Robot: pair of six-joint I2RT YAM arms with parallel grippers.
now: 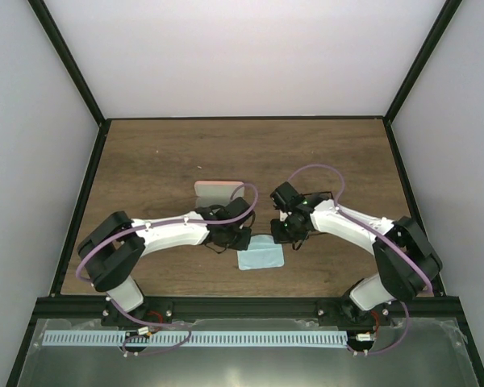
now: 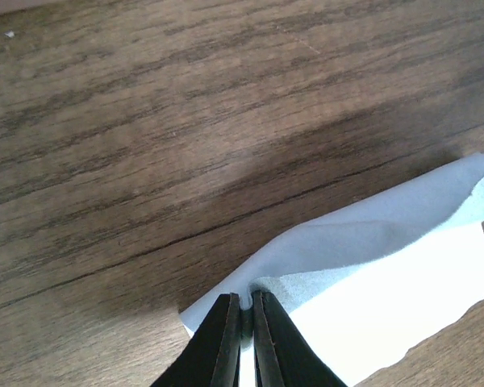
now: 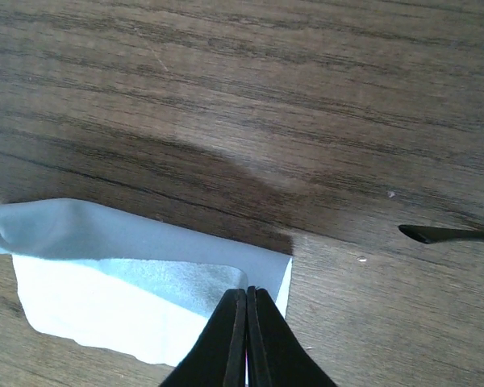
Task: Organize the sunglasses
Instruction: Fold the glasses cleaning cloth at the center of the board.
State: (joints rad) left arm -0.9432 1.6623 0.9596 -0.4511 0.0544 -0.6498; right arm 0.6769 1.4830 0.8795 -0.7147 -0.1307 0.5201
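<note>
Sunglasses (image 3: 448, 235) show only as a thin black temple tip on the wood, right of the cloth (image 1: 260, 258); the rest is hidden. The left gripper (image 2: 247, 301) and right gripper (image 3: 247, 295) are each clenched on a cloth corner. Uneven pulling could slip a corner free or crumple the cloth. Beyond them, the arms partly cover the case (image 1: 216, 191).

The left arm (image 1: 173, 232) and the right arm (image 1: 351, 224) rise from their bases at the near edge. Their elbows are thrown outward and their forearms angle in toward each other over the middle of the worktop (image 1: 161, 153). Both wrists tip down, close to the surface. The left gripper (image 2: 246, 297) is closed, its fingers pinching a fold of the cloth (image 2: 371, 274). The right gripper (image 3: 248, 291) is closed tight on the cloth's opposite edge. The two grippers are near each other but not touching.
</note>
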